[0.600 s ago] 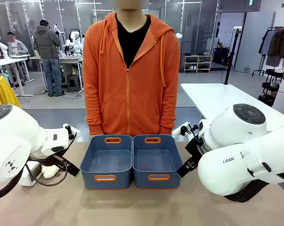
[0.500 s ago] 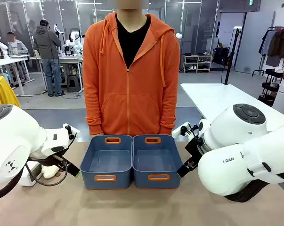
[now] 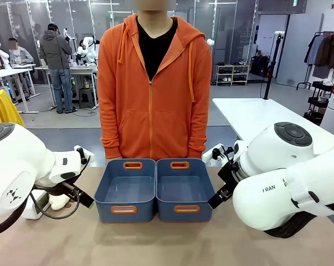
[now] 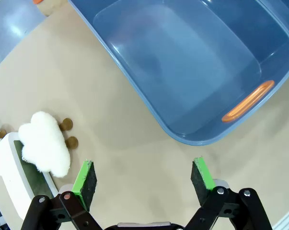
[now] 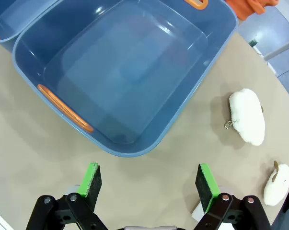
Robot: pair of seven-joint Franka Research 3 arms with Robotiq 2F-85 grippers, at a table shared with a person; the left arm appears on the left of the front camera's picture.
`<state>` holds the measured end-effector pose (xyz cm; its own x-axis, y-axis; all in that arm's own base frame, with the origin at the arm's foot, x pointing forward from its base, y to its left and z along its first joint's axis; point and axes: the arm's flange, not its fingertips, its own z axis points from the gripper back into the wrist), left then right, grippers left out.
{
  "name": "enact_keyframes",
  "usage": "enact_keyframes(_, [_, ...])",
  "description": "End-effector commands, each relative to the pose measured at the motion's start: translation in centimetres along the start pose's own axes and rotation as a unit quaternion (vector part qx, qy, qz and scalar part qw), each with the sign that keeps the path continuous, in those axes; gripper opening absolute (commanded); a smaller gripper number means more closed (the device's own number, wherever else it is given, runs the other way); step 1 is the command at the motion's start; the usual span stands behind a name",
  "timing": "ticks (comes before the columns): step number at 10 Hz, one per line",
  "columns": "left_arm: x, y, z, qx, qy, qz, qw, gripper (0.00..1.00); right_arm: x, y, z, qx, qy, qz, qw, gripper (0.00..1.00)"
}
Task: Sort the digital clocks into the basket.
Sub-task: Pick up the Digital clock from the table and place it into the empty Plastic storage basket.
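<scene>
nothing has moved since the earlier frames. front: we see two blue baskets (image 3: 139, 215) (image 3: 194, 215) side by side on the table (image 3: 155, 244). left wrist: left claw (image 4: 143, 166) apart; one digital clock (image 4: 20, 178) lies beside it, touching a plush toy (image 4: 43, 146). right wrist: right claw (image 5: 148, 174) apart, basket (image 5: 134, 62) ahead.

Glossy white rounded arms (image 3: 288, 194), dark grey round joint cap (image 3: 293, 133), black fingers (image 4: 197, 181) with bright green pads (image 4: 82, 176).

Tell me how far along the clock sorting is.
Done: nothing; both dark blue rectangular plastic bins sit empty. In hand: nothing; left gripper and right gripper are open. Remaining: a white plastic clock with a grey-green face lies outside them, partly covered by a fluffy white plush.
</scene>
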<state>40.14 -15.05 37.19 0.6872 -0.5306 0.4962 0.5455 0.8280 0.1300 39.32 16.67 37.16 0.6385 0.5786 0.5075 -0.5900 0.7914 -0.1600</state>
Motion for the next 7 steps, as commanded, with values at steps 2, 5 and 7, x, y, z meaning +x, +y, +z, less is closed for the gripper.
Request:
enact_keyframes(2, [0.0, 0.0, 0.0, 0.0, 0.0, 0.0, 1.0, 1.0, 0.0, 0.0, 0.0, 0.0, 0.0, -0.001, 1.0, 1.0])
enact_keyframes(5, [0.6, 1.7, 3.1, -0.022, 0.027, -0.025, 0.999, 1.0, 0.2, -3.1, 3.1, 0.01, -0.012, 0.012, 1.0, 1.0])
enact_keyframes(7, [1.0, 7.5, 10.4, -0.121, 0.006, -0.004, 0.993, 1.0, -1.7, -10.1, 8.7, 0.053, -0.037, 0.015, 0.998, 1.0])
